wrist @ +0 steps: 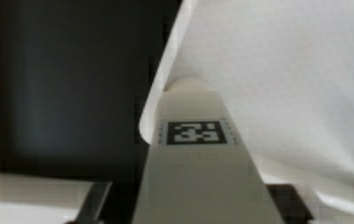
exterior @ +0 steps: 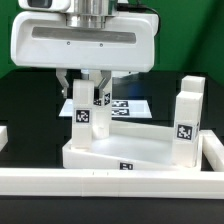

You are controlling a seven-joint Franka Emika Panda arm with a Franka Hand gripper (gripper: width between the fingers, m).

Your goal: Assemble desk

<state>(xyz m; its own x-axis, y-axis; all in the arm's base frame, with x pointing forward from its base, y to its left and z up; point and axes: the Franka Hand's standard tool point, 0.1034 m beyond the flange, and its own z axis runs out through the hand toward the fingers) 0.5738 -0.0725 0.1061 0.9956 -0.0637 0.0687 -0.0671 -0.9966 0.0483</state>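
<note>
The robot's fingers (exterior: 88,88) are squeezed around a white leg block (exterior: 82,112) with a black-and-white tag on it. That leg stands up at about nine o'clock on the desk top (exterior: 130,150), the big white tray with a raised rim sitting on the black counter (exterior: 25,110). Two more legs (exterior: 187,115) already stand on the tray at about three o'clock. I think the robot is fixing this leg into its corner. To do it well, it should keep the leg straight up and down, push gently, and turn slowly so the leg seats all the way without tipping. The tray should not slide, so it helps that it sits against the low white border rail (exterior: 110,183) at six o'clock. The marker board (exterior: 128,105) lies flat behind, at twelve o'clock. The robot's big white wrist is above the top of the leg, which shows between the fingers. The wrist view is blurry and shows the leg with its tag up close, the tray and the fingertips. I can see a fourth leg just behind the held one.
</note>
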